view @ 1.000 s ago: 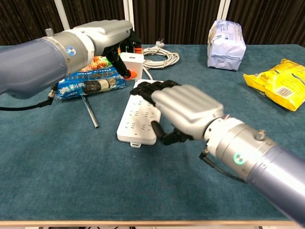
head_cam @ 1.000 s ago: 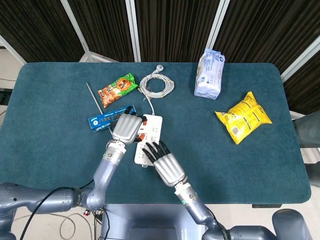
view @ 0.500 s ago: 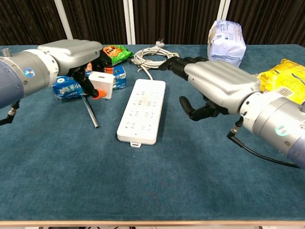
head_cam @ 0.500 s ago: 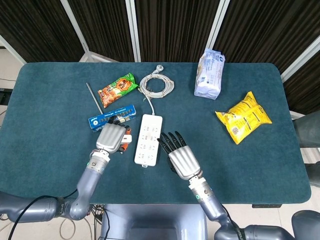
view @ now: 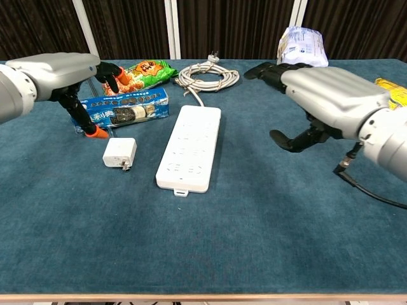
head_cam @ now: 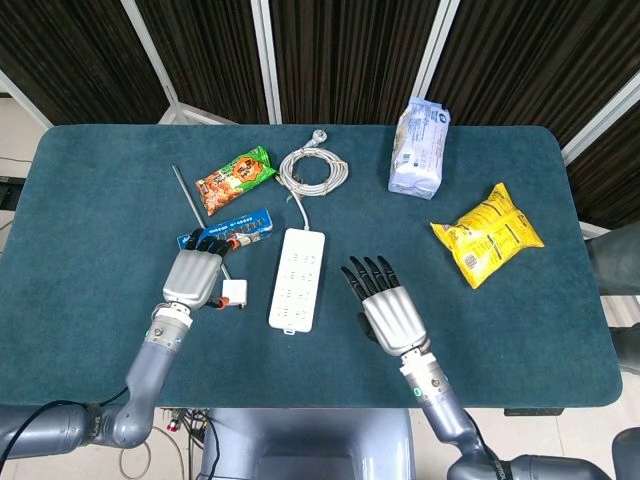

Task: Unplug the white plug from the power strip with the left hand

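The white plug [head_cam: 235, 292] [view: 120, 152] lies loose on the teal table, just left of the white power strip [head_cam: 297, 279] [view: 189, 147], out of its sockets. My left hand [head_cam: 193, 274] [view: 60, 69] hovers to the left of the plug with its fingers spread, holding nothing. My right hand [head_cam: 391, 311] [view: 331, 95] is raised to the right of the strip, fingers extended and empty. The strip's white cable [head_cam: 312, 170] [view: 206, 77] lies coiled behind it.
A blue biscuit pack [head_cam: 226, 232] [view: 123, 109] and a thin metal rod [head_cam: 187, 194] lie by the left hand. An orange-green snack bag [head_cam: 234, 179] sits behind them. A pale blue bag [head_cam: 419, 148] and a yellow chip bag [head_cam: 487, 233] are at the right.
My left hand pulled the plug off the strip, carried it left, and released it onto the table. My right hand lifted off the strip and moved right.
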Robot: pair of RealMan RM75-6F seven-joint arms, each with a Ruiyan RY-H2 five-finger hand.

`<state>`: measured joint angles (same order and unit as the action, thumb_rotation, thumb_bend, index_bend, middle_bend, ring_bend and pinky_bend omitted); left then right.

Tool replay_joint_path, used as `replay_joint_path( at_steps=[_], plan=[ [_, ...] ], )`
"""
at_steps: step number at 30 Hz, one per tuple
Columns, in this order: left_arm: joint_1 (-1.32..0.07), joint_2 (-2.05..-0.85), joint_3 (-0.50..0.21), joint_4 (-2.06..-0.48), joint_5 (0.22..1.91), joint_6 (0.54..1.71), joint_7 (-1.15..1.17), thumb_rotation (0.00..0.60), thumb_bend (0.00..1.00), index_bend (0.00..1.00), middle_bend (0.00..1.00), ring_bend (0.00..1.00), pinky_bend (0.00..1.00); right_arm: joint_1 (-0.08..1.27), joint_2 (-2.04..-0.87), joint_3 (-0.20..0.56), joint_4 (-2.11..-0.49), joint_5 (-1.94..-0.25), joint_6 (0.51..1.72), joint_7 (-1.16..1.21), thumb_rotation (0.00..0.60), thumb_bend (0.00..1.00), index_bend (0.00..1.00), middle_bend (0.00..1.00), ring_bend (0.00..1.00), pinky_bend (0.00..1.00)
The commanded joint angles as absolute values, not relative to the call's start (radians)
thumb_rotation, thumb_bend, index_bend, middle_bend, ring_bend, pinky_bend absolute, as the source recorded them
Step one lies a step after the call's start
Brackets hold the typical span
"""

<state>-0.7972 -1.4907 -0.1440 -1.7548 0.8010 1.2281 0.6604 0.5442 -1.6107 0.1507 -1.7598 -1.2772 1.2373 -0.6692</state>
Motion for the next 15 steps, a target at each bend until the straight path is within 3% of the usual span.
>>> replay_joint_path(
  at_steps=[1, 15],
  plan=[
    [-0.762, -1.462, -0.14, -1.78, 0.842, 1.257, 0.615, 0.6, 0.05, 0.17, 0.19, 0.12, 0.02, 0.521, -1.574, 0.137, -1.774, -1.293, 1.263, -0.655, 0.6, 0.5, 0.0, 0.0, 0.0, 0.0],
    [-0.498, -1.299, 0.015, -1.822, 1.176, 1.472, 0.359, 0.6, 0.05, 0.13, 0.12, 0.05, 0.02, 0.351, -1.378, 0.055, -1.747, -1.401, 1.428, -0.415, 0.6, 0.5, 0.0, 0.0, 0.0, 0.0]
  ],
)
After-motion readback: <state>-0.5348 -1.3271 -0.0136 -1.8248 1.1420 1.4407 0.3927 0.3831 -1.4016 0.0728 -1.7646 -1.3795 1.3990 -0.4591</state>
